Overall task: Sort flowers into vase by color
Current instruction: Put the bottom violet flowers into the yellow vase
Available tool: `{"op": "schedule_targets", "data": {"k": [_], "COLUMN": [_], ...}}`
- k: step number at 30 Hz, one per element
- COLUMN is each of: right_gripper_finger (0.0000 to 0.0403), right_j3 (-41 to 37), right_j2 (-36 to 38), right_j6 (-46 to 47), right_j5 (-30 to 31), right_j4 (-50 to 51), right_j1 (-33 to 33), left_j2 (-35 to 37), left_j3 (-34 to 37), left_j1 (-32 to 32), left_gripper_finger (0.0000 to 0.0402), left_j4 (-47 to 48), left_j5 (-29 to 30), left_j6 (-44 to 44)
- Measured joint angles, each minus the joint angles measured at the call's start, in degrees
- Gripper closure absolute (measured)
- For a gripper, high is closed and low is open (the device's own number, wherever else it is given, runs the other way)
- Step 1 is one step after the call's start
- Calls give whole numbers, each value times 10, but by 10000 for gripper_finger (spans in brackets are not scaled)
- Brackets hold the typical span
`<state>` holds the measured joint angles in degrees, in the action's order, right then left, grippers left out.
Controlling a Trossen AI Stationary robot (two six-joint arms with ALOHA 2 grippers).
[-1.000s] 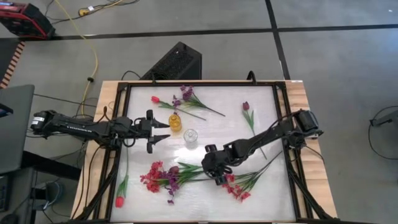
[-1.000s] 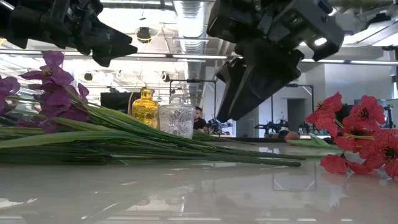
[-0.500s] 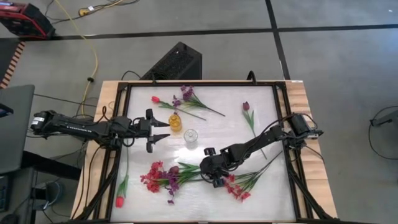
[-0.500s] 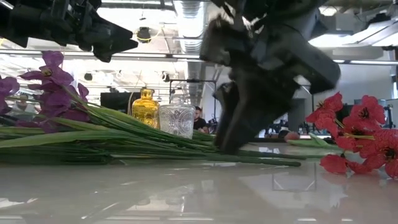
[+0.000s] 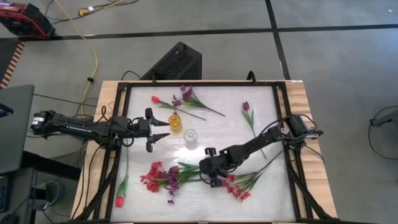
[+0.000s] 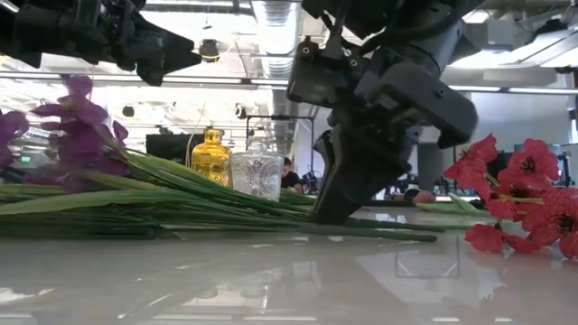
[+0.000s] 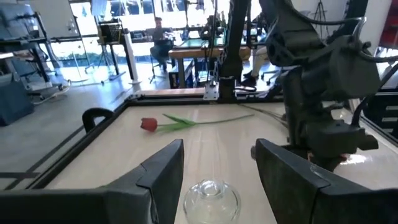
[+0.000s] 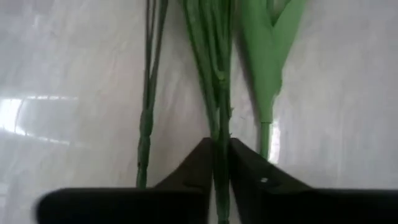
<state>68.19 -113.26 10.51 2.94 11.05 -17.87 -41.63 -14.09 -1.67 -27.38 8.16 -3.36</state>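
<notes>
A robotics lab or workshop is indicated. The white table [image 5: 205, 190] is ringed by a black metal frame [image 5: 202, 83] and stands on a grey concrete floor [image 5: 336, 56], with a yellow cable [image 5: 94, 59] trailing off at 11 o'clock. Exposed ceiling ducts [image 6: 271, 27] are seen overhead, and workbenches [image 7: 186, 56] with a seated person [image 7: 160, 34] are seen beyond.

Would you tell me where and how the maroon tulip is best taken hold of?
Probably the bare stem just below the maroon tulip blossom, coming straight down with the fingers set across it. There it lies flat and alone, while its other end runs under the right arm. The right gripper is busy, shut on spray stems; the left gripper waits open, farther off.
</notes>
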Motion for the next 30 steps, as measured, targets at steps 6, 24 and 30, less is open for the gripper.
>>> {"op": "schedule_targets", "data": {"k": [6,24,30], "right_gripper_finger": [370,370,370], "right_j3": [-1,-209,-267], "right_j2": [47,289,285], "right_j6": [0,-71,-65], "right_j5": [0,-145,-181], "right_j4": [8,-353,-560], "right_j1": [17,99,148], "left_j2": [0,83,83], "left_j3": [0,0,0], "left_j1": [0,0,0], "left_gripper_finger": [212,212,212], "left_j4": [1,142,159], "left_j5": [0,153,166], "left_j6": [-3,-11,0]}}
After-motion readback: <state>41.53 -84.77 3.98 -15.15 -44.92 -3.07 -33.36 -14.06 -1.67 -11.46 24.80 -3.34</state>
